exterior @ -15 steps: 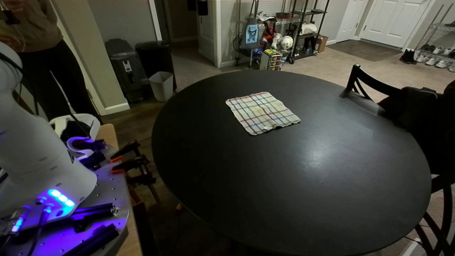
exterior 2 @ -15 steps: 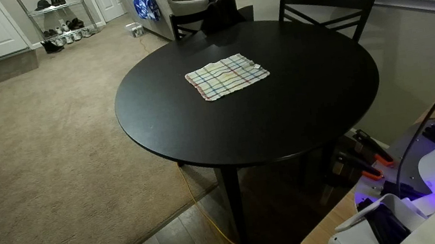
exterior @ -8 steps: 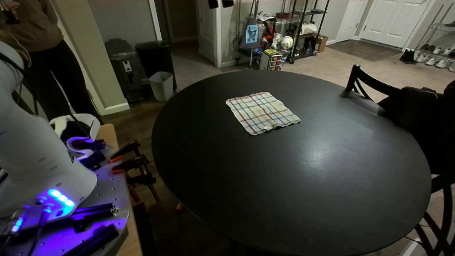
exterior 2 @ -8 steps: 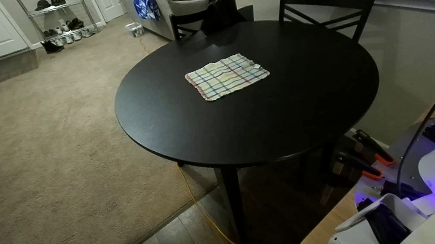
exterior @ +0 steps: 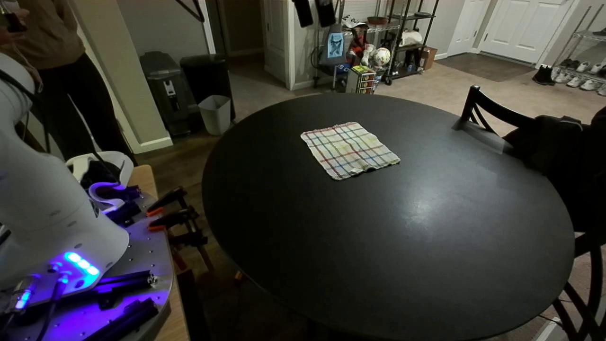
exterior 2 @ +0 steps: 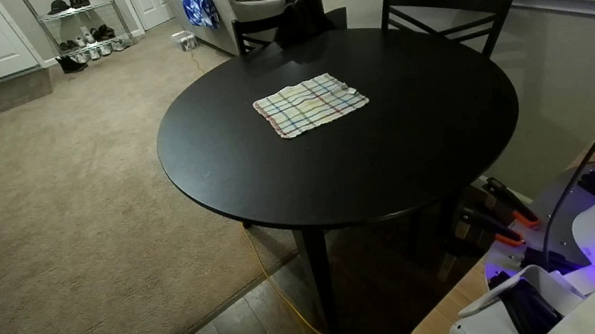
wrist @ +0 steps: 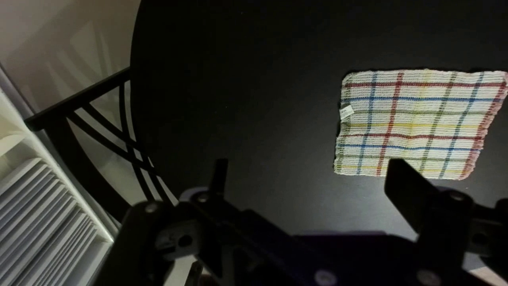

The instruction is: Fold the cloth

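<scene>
The cloth point(exterior: 350, 149) lies flat and spread out on the round black table point(exterior: 378, 260). It is a white towel with red, blue, green and yellow check lines. It shows in an exterior view point(exterior 2: 311, 105) and at the right of the wrist view point(wrist: 412, 123), with a small white tag on one edge. My gripper point(wrist: 308, 161) is open, its fingers wide apart with nothing between them. In the wrist view the right finger overlaps the cloth's near edge. In an exterior view the gripper fingertips point(exterior: 316, 21) hang at the top edge, well above the table and apart from the cloth.
Black chairs stand at the table's edge, one of them point(exterior 2: 447, 9) by the window, another with dark clothing point(exterior: 549, 137) on it. Clamps point(exterior: 175, 218) hold the robot's base stand beside the table. A person point(exterior: 61, 71) stands behind the arm.
In an exterior view the gripper fingertips have moved right and down into the picture from the top edge. The arm has shifted slightly. The cloth has not moved.
</scene>
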Controlling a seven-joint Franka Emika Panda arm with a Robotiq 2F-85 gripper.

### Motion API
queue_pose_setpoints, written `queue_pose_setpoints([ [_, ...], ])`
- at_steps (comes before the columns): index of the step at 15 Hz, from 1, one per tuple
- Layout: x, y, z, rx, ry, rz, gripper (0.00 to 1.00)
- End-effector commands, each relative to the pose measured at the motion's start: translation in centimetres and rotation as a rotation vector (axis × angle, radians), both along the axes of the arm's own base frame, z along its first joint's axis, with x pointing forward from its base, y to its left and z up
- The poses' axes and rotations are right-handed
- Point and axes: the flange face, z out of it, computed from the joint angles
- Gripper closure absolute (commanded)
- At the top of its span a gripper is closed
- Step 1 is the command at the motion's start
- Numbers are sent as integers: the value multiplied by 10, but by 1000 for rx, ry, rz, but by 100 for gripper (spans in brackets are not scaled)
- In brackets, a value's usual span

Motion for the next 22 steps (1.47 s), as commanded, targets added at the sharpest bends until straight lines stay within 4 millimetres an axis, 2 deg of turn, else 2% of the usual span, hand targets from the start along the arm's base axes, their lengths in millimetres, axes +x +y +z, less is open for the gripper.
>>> queue_pose_setpoints([
  [1, -5, -3, -5, -20, -35, -19, 0],
  [9, -3, -3, -5, -26, -48, -26, 0],
  [12, 18, 0, -16, -21, -46, -11, 0],
  [19, 60, 8, -62, -19, 12, 39, 0],
  [22, 74, 7, -69, -18, 31, 39, 0],
])
